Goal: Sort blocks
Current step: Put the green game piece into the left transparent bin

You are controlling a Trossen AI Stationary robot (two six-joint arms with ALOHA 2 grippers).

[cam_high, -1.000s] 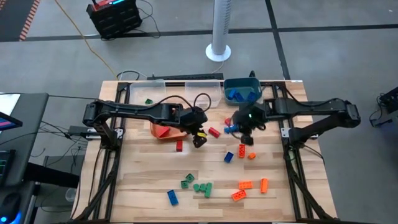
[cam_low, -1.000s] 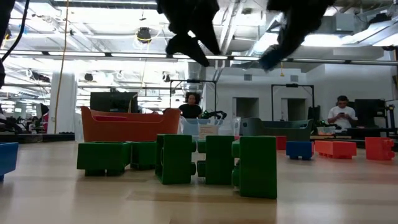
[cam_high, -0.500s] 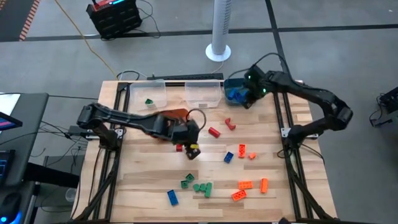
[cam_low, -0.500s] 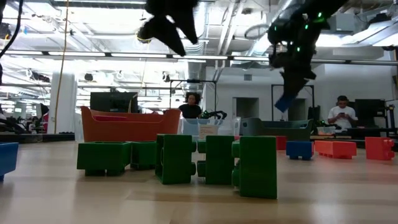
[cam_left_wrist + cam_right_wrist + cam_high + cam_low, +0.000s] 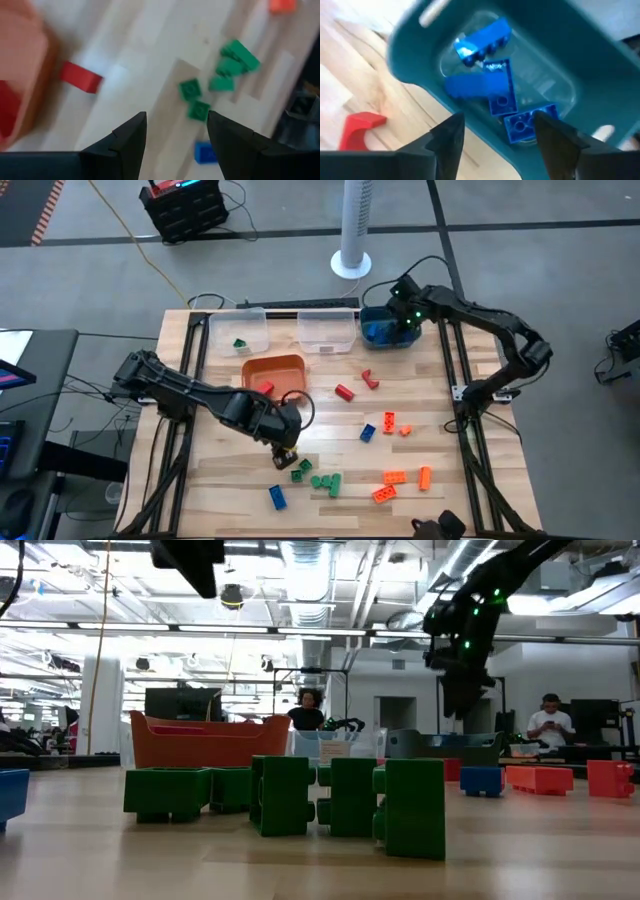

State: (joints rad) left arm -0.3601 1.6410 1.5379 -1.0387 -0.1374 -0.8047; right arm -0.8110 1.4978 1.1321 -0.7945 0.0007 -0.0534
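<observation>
Starting at the counter's [image 5: 230, 480] near edge: a blue brick [image 5: 277, 497] lying on a diagonal, then a huddle of green bricks [image 5: 318, 478], some touching, long axes mixed, studs on a few turned sideways in the low view. To the right, three orange bricks [image 5: 395, 478]: one set crosswise, one slanted, one running near to far. Judged light, rigid and slick-sided, so likely to skate or twist if nipped off-centre; best pinched across the short width on the flat side walls, mid-length, clear of the studs, and lined up square to the long axis first. Separating the green ones may be fiddly where neighbours touch. Just behind the green huddle, left jaws hovering open and empty, with two small green bricks [image 5: 190, 90] in the gap ahead. Farther back, mid-counter, a blue brick [image 5: 368, 431], two small orange ones [image 5: 389, 421] and two red ones [image 5: 345, 392], all well apart, the reds slanted. Beyond, an orange bin [image 5: 275, 370] holding a red brick [image 5: 265, 388], then two clear bins, one [image 5: 240, 330] with a single green brick inside. Farthest, at the right rear corner, right jaws spread wide over the teal bin [image 5: 410, 65], gripping nothing, with blue bricks [image 5: 480, 85] lying loose on its floor at odd angles.
</observation>
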